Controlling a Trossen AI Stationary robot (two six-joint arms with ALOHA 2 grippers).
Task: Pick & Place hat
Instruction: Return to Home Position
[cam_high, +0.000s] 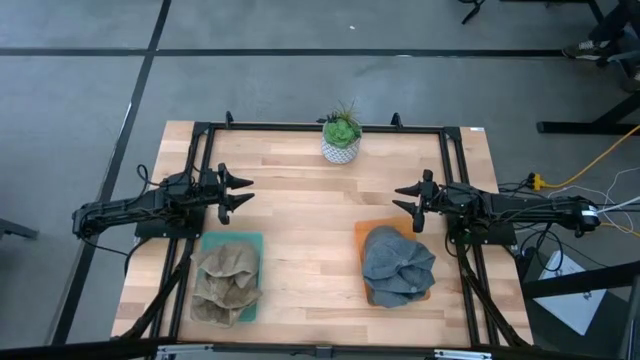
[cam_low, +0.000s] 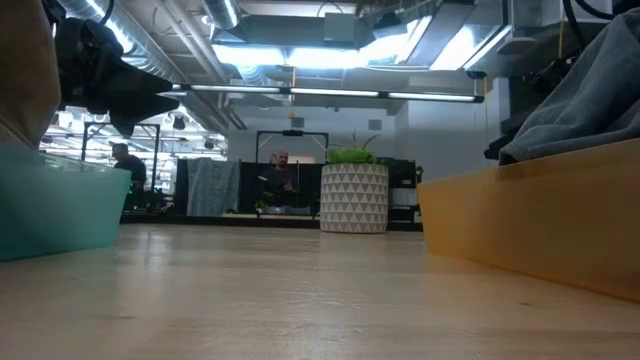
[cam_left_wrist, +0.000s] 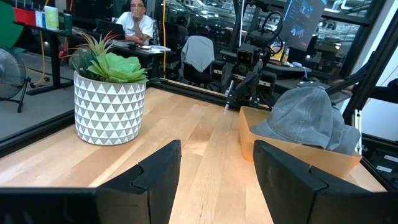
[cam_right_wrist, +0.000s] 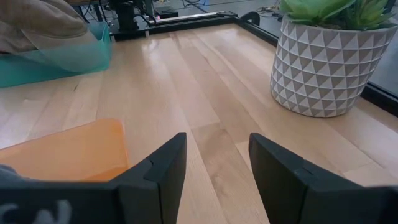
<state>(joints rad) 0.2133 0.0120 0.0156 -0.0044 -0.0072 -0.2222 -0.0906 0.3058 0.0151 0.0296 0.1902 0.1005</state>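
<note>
Two bins are set at the near edge of the surface (cam_high: 300, 225), well apart. Blue bin (cam_high: 253, 240) on the left: brown cap (cam_high: 228, 282) is seen inside, crumpled and heaped above the rim. Orange bin (cam_high: 366, 229) on the right: blue cap (cam_high: 398, 265) is seen inside, spilling over the near and right walls.

Left claw (cam_high: 244, 194) is held above the surface just beyond the far edge of the blue bin, pointing right toward the middle. Fingers are spread; only bare wood is seen between them in the left wrist view. No contact with bin or cap.

Right claw (cam_high: 399, 199) is held just beyond the far edge of the orange bin, pointing left and facing the left claw across a wide gap. Fingers are spread, with bare wood seen between them in the right wrist view. No contact with cap.

Plant pot (cam_high: 341, 141), white with a triangle pattern, stands upright at the centre of the far edge, well apart from both bins.

A seated person (cam_left_wrist: 137, 22) is visible in the room beyond the surface.
</note>
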